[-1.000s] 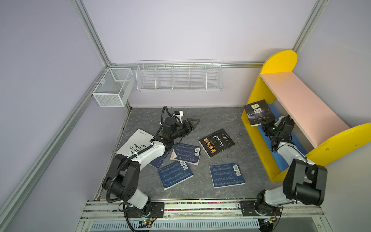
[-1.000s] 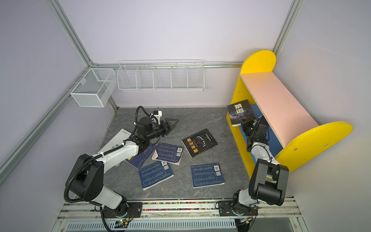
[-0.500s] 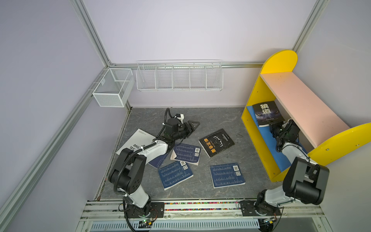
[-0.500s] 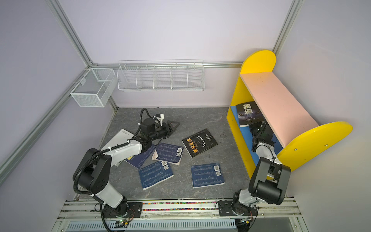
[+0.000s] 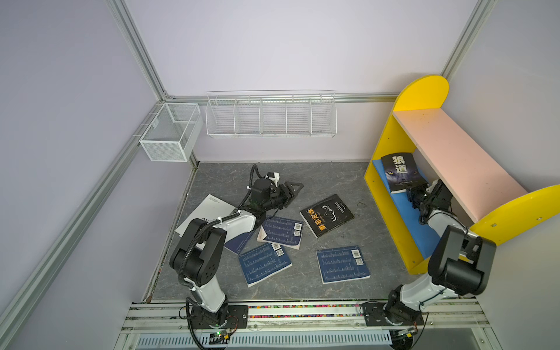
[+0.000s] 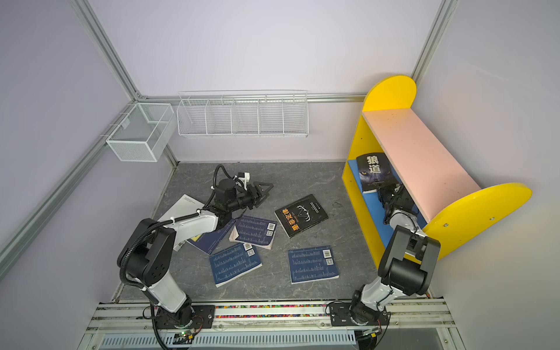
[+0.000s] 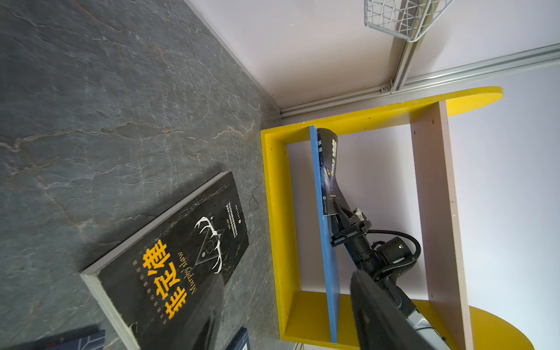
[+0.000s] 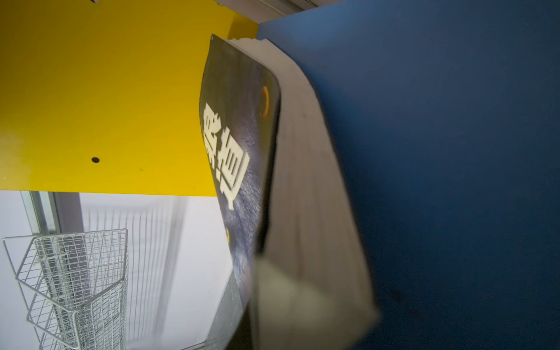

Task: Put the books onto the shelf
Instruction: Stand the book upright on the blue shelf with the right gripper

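Note:
A black book with a wolf's face [image 5: 400, 172] [image 6: 375, 173] [image 8: 236, 145] rests at the back end of the shelf's blue lower board [image 5: 403, 212], under the pink upper board [image 5: 454, 157]. My right gripper [image 5: 414, 194] [image 7: 344, 213] is shut on its near edge. My left gripper [image 5: 295, 189] [image 7: 288, 285] is open and empty, well above the floor beside a black book with an antler design [image 5: 327, 215] [image 7: 172, 257]. Three navy books [image 5: 281, 231] [image 5: 264, 263] [image 5: 342, 263] lie flat. A further navy one [image 5: 239, 242] and a white book [image 5: 206, 212] are partly under my left arm.
A white wire rack [image 5: 269, 116] hangs on the back wall and a mesh basket [image 5: 169, 133] on the left wall. The shelf's yellow front side panel [image 5: 515, 212] curves over my right arm. The arm bases stand on a rail [image 5: 303, 312] at the front edge.
My right gripper has carried the wolf book from in front of the shelf into the lower tier. My left arm has sunk a little, its gripper staying open by the antler book.

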Tool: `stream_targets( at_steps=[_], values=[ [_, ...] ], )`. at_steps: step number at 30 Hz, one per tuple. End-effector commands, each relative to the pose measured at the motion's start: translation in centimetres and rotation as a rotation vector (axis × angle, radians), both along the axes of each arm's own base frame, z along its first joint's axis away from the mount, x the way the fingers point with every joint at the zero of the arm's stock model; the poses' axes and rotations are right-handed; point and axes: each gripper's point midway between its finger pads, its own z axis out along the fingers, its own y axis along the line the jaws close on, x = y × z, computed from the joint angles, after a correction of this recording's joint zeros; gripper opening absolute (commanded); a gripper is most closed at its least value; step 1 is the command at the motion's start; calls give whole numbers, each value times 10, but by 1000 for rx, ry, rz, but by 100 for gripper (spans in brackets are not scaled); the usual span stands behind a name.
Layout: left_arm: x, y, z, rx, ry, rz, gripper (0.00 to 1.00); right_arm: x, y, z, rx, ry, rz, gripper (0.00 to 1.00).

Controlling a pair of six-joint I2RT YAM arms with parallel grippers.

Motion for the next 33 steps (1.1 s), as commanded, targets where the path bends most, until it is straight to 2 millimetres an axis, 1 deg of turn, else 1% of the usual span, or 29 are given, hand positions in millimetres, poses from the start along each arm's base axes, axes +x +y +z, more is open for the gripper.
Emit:
stream_targets(
  at_steps=[1, 3, 8, 10, 14, 18, 24, 27, 33],
  values=[
    [6, -5, 27, -60, -52, -19, 67, 2, 35, 9, 17, -33, 158, 9],
    [6, -4, 29, -64, -53, -14, 67, -1, 37, 12, 12, -38, 164, 9],
    [2, 1, 26, -63, -48, 2, 67, -9, 40, 23, -5, -43, 172, 9],
    [1, 2, 26, -63, -49, 5, 67, -13, 38, 25, -20, -39, 156, 9],
    [0, 3, 28, -65, -52, 6, 67, -9, 33, 25, -23, -22, 139, 9],
    [-1, 4, 28, -62, -53, 11, 67, -6, 22, 24, -10, -23, 94, 9],
    [1, 4, 23, -54, -44, 19, 67, -11, 7, 23, 10, -27, 51, 9],
    [3, 2, 20, -59, -37, 14, 67, -11, 6, 22, 14, -26, 55, 9],
    [6, -2, 17, -76, -27, 3, 67, -3, 4, 14, 31, -11, 70, 10]
  ],
)
